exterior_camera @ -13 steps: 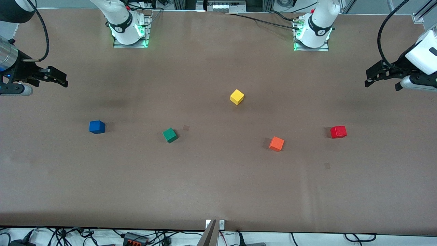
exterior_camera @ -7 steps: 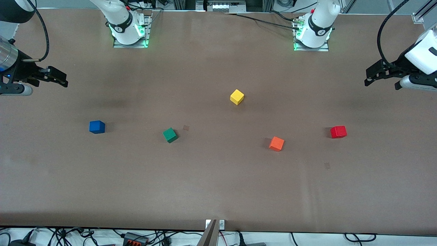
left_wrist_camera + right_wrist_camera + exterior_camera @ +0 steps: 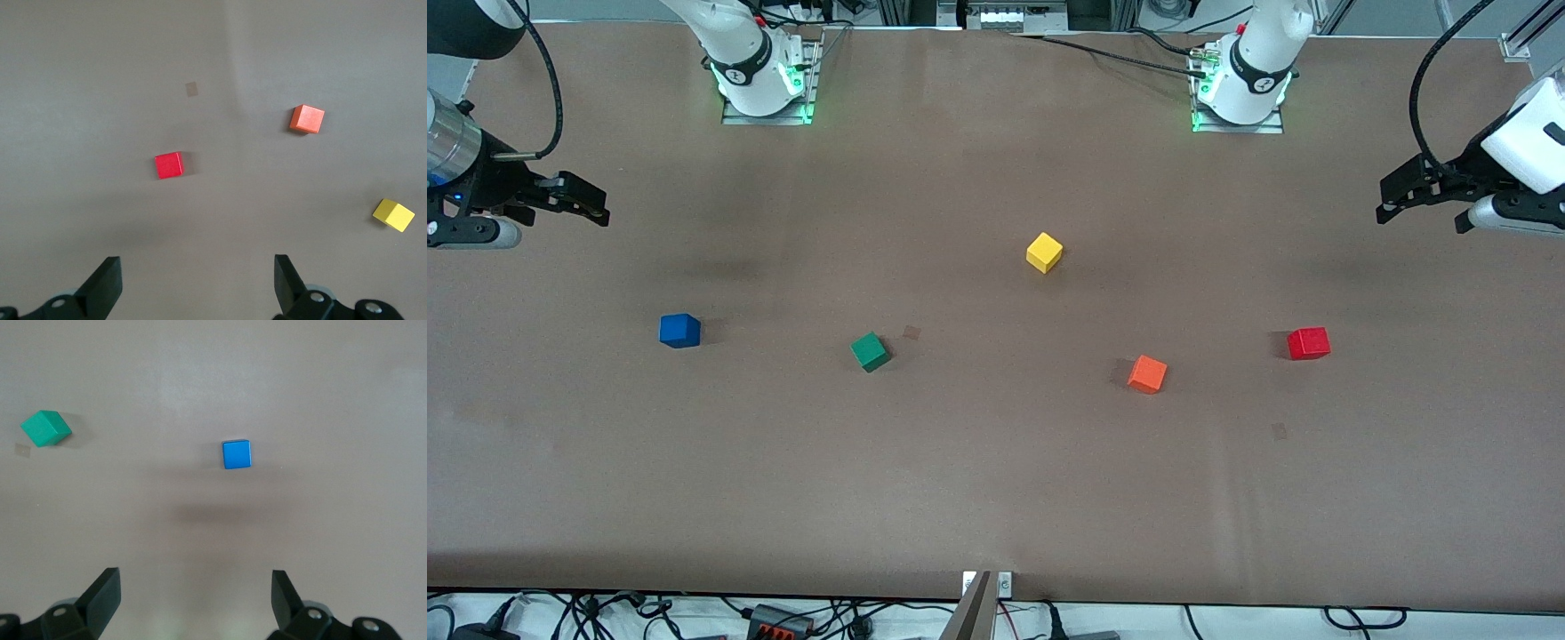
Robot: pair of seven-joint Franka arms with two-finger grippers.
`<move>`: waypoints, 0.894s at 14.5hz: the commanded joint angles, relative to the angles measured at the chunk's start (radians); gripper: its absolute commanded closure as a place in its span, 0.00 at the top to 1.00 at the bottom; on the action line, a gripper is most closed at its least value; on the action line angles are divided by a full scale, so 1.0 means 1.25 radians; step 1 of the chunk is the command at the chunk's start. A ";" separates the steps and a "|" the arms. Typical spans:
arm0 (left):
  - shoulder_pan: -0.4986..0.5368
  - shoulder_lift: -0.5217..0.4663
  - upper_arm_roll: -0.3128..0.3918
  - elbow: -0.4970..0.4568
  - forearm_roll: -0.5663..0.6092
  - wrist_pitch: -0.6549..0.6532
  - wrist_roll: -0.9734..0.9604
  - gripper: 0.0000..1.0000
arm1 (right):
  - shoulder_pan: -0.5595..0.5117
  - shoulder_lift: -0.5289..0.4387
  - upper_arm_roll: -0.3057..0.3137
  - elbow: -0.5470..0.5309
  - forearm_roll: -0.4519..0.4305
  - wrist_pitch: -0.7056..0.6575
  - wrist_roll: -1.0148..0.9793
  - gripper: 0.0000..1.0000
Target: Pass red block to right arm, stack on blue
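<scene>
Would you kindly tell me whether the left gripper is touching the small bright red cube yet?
Apart. The left wrist view shows the left gripper open, with bare brown table between its fingertips and the small bright red cube.

Brown table (image 3: 996,498), flat and matte. Resting directly on it, well apart: blue cube (image 3: 679,330) toward the right arm's end; green cube (image 3: 869,351); yellow cube (image 3: 1044,252), farthest from the front camera; orange cube (image 3: 1147,374); red block (image 3: 1308,343) toward the left arm's end.
</scene>
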 commanded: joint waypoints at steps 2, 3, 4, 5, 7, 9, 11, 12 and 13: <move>0.005 0.025 0.008 0.028 -0.002 -0.030 0.003 1.00 | -0.001 -0.012 0.000 -0.008 -0.012 -0.011 -0.006 1.00; 0.005 0.027 0.008 0.031 -0.002 -0.030 0.003 1.00 | 0.002 -0.013 0.000 -0.008 -0.012 -0.011 -0.006 1.00; 0.005 0.032 0.009 0.044 -0.002 -0.032 0.005 1.00 | 0.002 -0.013 0.000 -0.008 -0.012 -0.011 -0.006 1.00; 0.006 0.041 0.009 0.050 -0.002 -0.034 0.005 1.00 | 0.001 -0.013 0.000 -0.008 -0.012 -0.010 -0.005 1.00; 0.006 0.056 0.009 0.066 -0.002 -0.034 0.005 1.00 | 0.001 -0.013 0.000 -0.008 -0.012 -0.011 -0.006 1.00; 0.006 0.078 0.009 0.082 -0.001 -0.032 0.003 1.00 | 0.001 -0.013 0.000 -0.008 -0.012 -0.011 -0.006 1.00; 0.006 0.108 0.009 0.110 0.002 -0.032 0.013 1.00 | 0.002 -0.013 0.000 -0.008 -0.012 -0.011 -0.006 1.00; 0.008 0.123 0.012 0.121 -0.001 -0.031 0.014 1.00 | 0.002 -0.013 0.000 -0.008 -0.012 -0.011 -0.006 1.00; 0.016 0.137 0.010 0.132 -0.007 -0.031 0.013 1.00 | 0.002 -0.013 0.000 -0.008 -0.012 -0.011 -0.006 1.00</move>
